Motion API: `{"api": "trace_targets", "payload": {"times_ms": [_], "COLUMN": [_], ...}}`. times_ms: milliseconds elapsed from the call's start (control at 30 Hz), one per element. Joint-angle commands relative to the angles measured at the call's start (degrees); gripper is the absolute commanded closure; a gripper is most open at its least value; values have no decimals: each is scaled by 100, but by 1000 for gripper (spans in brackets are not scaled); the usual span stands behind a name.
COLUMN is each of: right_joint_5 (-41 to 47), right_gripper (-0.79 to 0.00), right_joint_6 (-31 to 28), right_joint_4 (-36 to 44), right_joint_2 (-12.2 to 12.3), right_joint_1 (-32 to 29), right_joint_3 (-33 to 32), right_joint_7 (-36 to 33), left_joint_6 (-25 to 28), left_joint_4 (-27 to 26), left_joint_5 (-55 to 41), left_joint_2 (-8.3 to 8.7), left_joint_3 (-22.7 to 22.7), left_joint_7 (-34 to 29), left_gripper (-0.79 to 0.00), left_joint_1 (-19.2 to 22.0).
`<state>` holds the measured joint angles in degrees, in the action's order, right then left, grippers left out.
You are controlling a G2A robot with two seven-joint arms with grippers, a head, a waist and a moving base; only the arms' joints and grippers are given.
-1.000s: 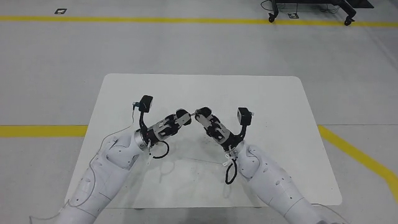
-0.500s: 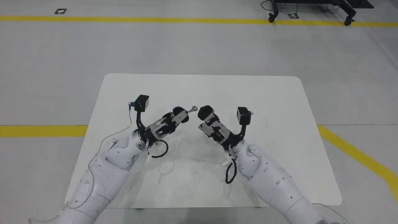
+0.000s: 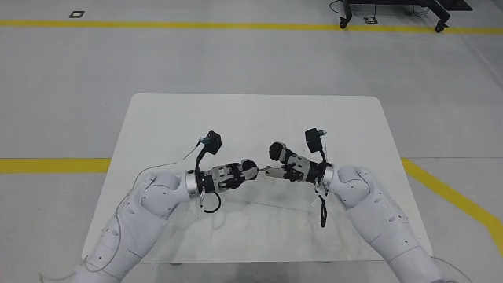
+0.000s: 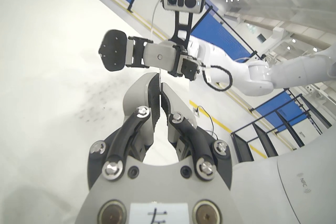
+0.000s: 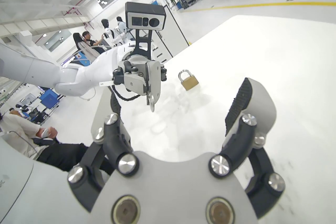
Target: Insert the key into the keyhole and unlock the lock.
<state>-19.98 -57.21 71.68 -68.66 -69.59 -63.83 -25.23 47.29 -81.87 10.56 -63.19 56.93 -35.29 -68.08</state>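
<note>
Right wrist view looks across the wide-open right pincer (image 5: 179, 89), whose two black-padded fingers (image 5: 242, 101) stand far apart with nothing between them. Facing it, a little way ahead, is the left pincer (image 5: 153, 78), its fingers pressed together on a small silver metal key (image 5: 151, 100). Part of the key juts out of those fingertips toward the gap of the right pincer, apart from both of its fingers. Whether the exposed end is the blade or the head is hard to tell.

A small brass padlock with a silver shackle (image 5: 188, 80) lies on the white bench (image 5: 275, 51), ahead of the right pincer and farther from it than the key. It lies beside and below the left pincer's tip, and neither pincer touches it.

From the left wrist the key appears edge-on as a thin sliver between the ridged black pads, poking just past them. The right pincer hangs close beyond it, one black pad turned toward the camera.

From above, the two pincers meet tip to tip over the middle of the bench, raised off its surface.
</note>
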Motion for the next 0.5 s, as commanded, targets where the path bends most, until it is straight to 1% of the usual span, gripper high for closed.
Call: {"api": "trace_targets", "payload": {"times_ms": [0, 33, 67, 100, 233, 333, 367, 400, 433, 467], "right_joint_5": [325, 450, 567, 675, 952, 1052, 1076, 1109, 1130, 1167], "right_gripper": [-354, -317, -311, -277, -231, -209, -191, -166, -108, -77], "right_joint_6": [94, 120, 150, 166, 257, 318, 332, 338, 348, 355], "right_joint_4": [124, 181, 227, 268, 373, 418, 435, 448, 462, 475], "right_joint_2": [62, 87, 109, 129, 197, 234, 244, 254, 264, 274], "right_joint_1": [-31, -48, -63, -80, -108, -120, -122, -128, -133, -136], "right_joint_3": [-26, -30, -37, -34, -45, -48, -45, -40, -28, -21], "right_joint_7": [-491, -645, -772, -890, -1225, -1359, -1396, -1425, -1475, -1518], "left_joint_6": [-26, -26, -28, -31, -24, -33, -38, -43, -43, -40], "left_joint_4": [20, 31, 38, 46, 54, 40, 39, 35, 28, 26], "left_joint_5": [-45, -54, -56, -56, -24, 8, 17, 24, 29, 37], "left_joint_2": [-3, -4, -3, -2, 4, 8, 9, 10, 12, 13], "left_joint_3": [-31, -38, -41, -40, -35, -38, -39, -40, -41, -43], "left_joint_7": [-48, -55, -59, -54, -24, -21, -17, -12, -8, -2], "left_gripper": [0, 0, 0, 0, 0, 0, 0, 0, 0, 0], "left_joint_1": [41, 53, 62, 69, 74, 76, 76, 76, 75, 74]}}
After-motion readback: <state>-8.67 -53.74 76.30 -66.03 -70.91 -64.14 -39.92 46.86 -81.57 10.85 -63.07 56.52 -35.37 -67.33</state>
